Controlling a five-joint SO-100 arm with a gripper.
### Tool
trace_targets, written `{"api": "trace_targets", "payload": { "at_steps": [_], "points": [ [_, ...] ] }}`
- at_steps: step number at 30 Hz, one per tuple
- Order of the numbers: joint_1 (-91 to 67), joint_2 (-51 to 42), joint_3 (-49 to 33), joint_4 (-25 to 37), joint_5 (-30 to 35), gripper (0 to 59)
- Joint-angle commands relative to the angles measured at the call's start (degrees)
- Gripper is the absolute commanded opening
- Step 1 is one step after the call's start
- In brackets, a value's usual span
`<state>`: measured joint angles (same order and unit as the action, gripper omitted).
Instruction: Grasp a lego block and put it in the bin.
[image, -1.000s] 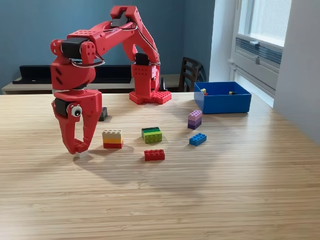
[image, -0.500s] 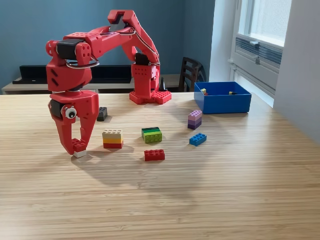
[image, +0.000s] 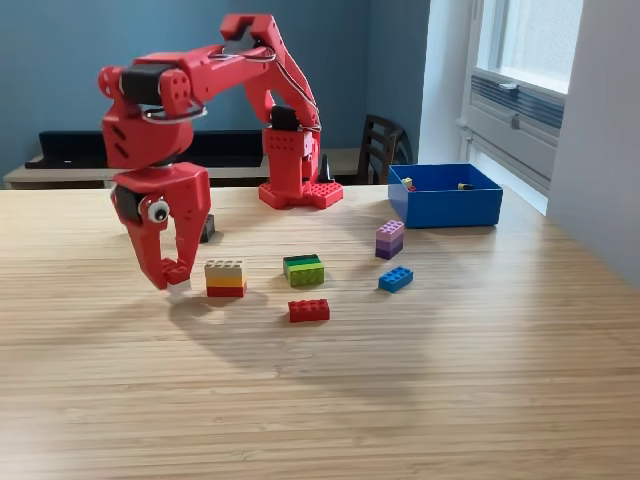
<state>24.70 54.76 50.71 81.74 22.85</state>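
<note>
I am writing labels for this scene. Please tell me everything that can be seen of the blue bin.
The blue bin is an open-topped rectangular box with low walls, apparently smooth plastic. It stands upright on the wooden table, toward the exterior view's right, near the window. Two small pieces lie inside, too small to identify. Nothing else touches it; the purple block lies just in front of it, apart.

The red arm reaches out over the wooden table (image: 420, 380), its gripper (image: 172, 274) hanging above the boards at the exterior view's left, tips pinched on a small white block (image: 180, 284), as far as the blur allows. Just beside it stands a cream, yellow and red stack (image: 225, 277). A green stack (image: 304, 269), a flat red brick (image: 309, 310), a blue brick (image: 395, 278) and a purple stack (image: 390, 239) lie toward the right. The blue bin (image: 445, 196) sits at the far right, with small pieces inside.
</note>
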Motion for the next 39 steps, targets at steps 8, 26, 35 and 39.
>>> {"api": "trace_targets", "payload": {
  "at_steps": [8, 26, 35, 39],
  "points": [
    [-18.5, 36.2, 9.1, 6.2, -3.4, 0.0],
    [-68.6, 45.4, 28.6, 10.7, -6.1, 0.0],
    [-86.6, 45.4, 30.1, 11.3, -8.1, 0.0],
    [-93.2, 45.3, 30.8, 11.5, -9.1, 0.0]
  ]
}}
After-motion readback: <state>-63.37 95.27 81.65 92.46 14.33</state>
